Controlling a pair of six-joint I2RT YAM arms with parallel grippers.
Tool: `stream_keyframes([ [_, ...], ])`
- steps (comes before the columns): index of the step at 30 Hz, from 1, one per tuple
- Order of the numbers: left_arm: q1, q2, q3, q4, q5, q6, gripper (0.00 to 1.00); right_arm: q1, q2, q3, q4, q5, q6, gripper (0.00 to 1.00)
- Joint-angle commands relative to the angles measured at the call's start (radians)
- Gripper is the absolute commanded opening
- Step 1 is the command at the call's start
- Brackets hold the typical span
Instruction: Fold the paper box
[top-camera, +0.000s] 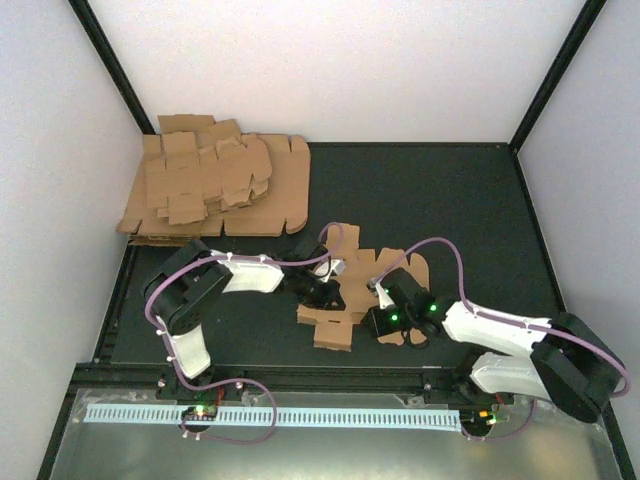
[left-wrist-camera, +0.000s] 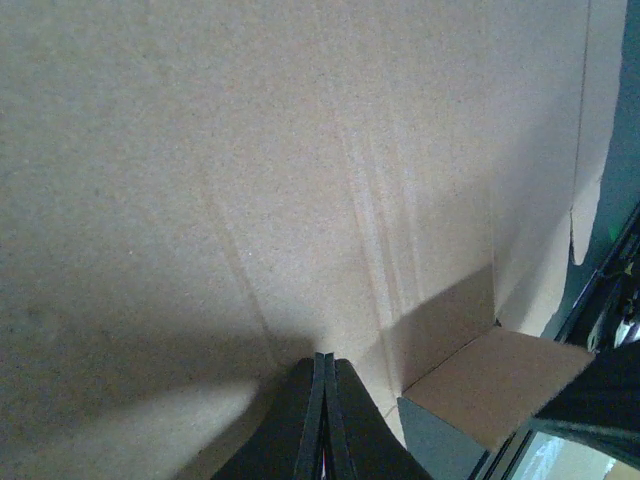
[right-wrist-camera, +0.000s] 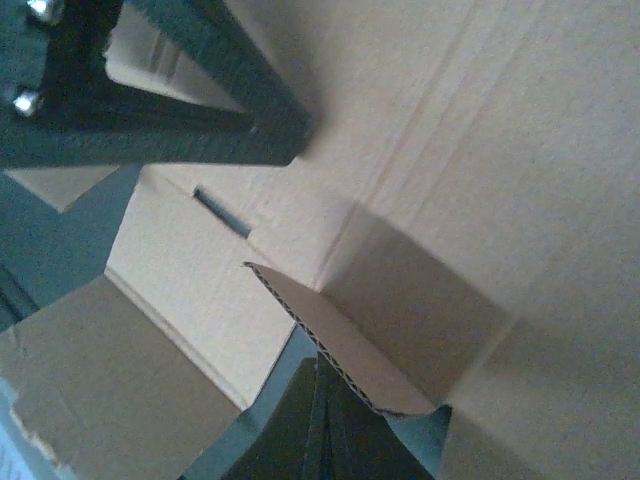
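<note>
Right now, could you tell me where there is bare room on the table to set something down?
The far right of the black mat is bare, between the cardboard pile, the back wall and the right wall. The centre is crowded: the left tool and right tool meet over the paper box.

Top external: fixed high at the near side, looking down over the whole worktop (top-camera: 480, 200). Left wrist, past the left fingers (left-wrist-camera: 350, 440), and right wrist, past the right fingers (right-wrist-camera: 285, 440), both sit very close to the paper box (top-camera: 330, 325), the part all three views share.
</note>
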Motion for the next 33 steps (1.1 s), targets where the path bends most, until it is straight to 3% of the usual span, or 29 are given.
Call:
stream_keyframes([
  [1,-0.008,0.033,-0.005,0.000,-0.012,0.022,0.02,-0.031,0.055,0.010,0.066,0.017,-0.013,0.02],
  [8,-0.010,0.023,0.002,0.000,-0.010,0.020,0.02,-0.040,0.185,0.010,0.117,-0.017,-0.028,0.02],
  [16,-0.005,-0.078,0.077,-0.092,-0.062,0.040,0.02,-0.040,-0.024,0.028,-0.002,0.002,-0.077,0.02],
  [20,0.017,-0.188,0.083,-0.130,-0.120,0.028,0.08,-0.043,-0.098,0.058,-0.066,0.019,-0.090,0.02],
  [24,0.065,-0.299,0.061,-0.189,-0.193,0.022,0.22,-0.055,-0.107,0.114,-0.091,-0.001,-0.111,0.04],
  [29,0.146,-0.403,0.001,-0.243,-0.261,0.023,0.62,-0.089,-0.082,0.183,-0.091,-0.004,-0.145,0.09],
  [33,0.225,-0.408,-0.046,-0.251,-0.232,0.023,0.72,-0.151,-0.014,0.232,-0.083,-0.016,-0.172,0.14],
])
